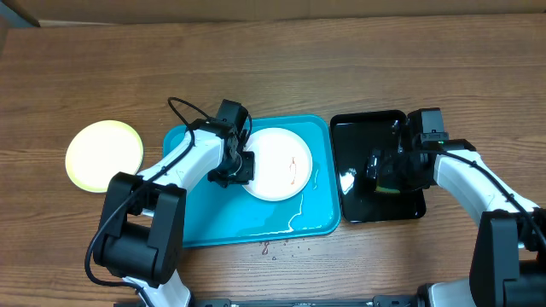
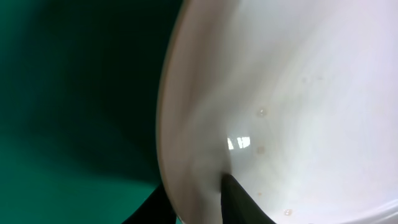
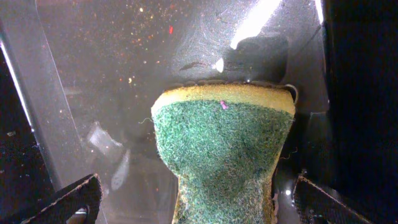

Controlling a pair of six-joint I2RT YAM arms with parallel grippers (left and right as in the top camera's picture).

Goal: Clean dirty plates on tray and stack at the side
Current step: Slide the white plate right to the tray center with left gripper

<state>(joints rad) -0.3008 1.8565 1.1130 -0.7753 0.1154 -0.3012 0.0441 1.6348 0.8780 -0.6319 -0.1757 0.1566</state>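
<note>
Plates show in two places. One white plate lies on the cyan tray, toward its right half, with thin reddish smears right of its centre. A yellow-green plate sits on the worktop, well left of the tray. The left hand grips the white plate's left rim, one finger inside the rim and the other outside. The right hand is over the glossy black tray, open around a green and yellow sponge. A wet streak lies along the cyan tray's near edge.
</note>
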